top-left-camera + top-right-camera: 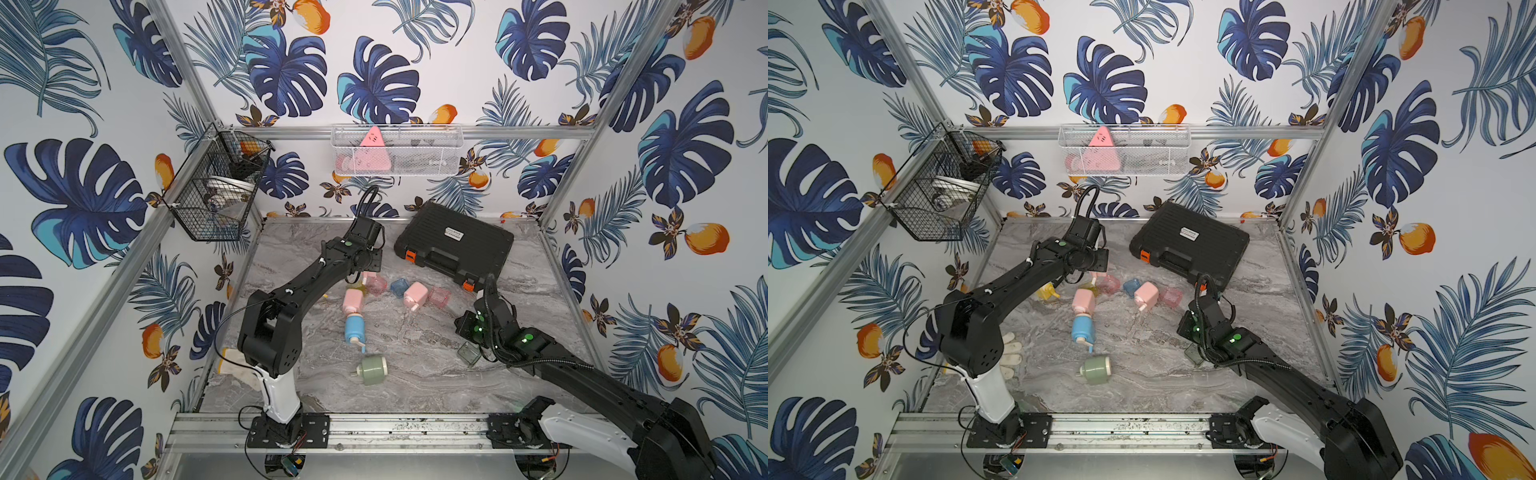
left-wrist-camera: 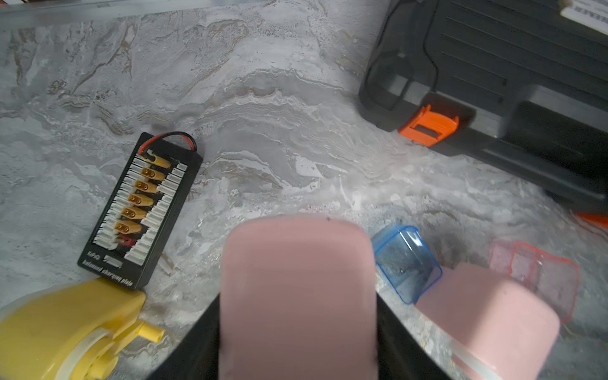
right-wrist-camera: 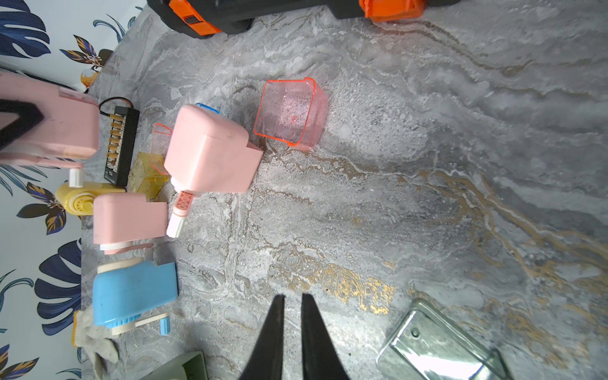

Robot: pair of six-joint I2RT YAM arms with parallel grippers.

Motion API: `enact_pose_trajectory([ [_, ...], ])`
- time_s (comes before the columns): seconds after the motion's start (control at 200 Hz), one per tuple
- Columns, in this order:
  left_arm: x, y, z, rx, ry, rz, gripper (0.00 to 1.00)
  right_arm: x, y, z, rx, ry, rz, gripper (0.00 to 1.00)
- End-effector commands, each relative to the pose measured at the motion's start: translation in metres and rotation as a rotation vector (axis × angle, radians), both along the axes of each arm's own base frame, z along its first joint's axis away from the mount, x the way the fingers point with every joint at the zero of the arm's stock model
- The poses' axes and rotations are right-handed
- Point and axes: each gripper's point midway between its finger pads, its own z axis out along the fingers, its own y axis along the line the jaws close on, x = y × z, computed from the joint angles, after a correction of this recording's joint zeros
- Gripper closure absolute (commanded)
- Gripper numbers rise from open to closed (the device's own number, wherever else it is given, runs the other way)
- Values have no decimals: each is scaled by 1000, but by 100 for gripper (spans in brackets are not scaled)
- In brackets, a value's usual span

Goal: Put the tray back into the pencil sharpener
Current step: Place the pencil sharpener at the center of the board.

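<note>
My left gripper (image 2: 297,297) is shut on a pink pencil sharpener (image 2: 297,289), held a little above the table at the back left (image 1: 368,275). A clear pink tray (image 3: 291,112) lies on its side on the table, and a clear blue tray (image 2: 406,263) lies beside a second pink sharpener (image 3: 210,151). My right gripper (image 3: 290,297) hovers low at the right with its fingers a narrow gap apart and nothing between them. A clear grey-green tray (image 3: 437,345) lies just beside it (image 1: 468,353). A green sharpener (image 1: 372,369) lies near the front.
A third pink sharpener (image 1: 353,301), a blue one (image 1: 354,328) and a yellow one (image 2: 65,329) lie in the cluster, with a yellow tray (image 3: 148,174) and a black charging board (image 2: 139,210). A black case (image 1: 455,243) sits at the back right. A glove (image 1: 1011,353) lies front left.
</note>
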Motion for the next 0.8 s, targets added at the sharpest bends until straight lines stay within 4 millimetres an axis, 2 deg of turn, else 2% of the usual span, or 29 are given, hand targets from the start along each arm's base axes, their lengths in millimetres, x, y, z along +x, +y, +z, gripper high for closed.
enact_pose_trajectory([
  [0.0, 19, 7, -2, 7, -15, 95, 100, -1, -4, -1, -15, 5, -11, 86],
  [0.195, 45, 6, -27, 59, -9, 95, 100, -2, -5, -2, -19, 7, -13, 85],
  [0.375, 62, 15, -44, 79, 19, 97, 100, -3, -7, 0, -25, 1, -14, 85],
  [0.796, 71, 20, -78, 58, 68, 99, 100, -3, -4, -5, -25, 14, 0, 85],
])
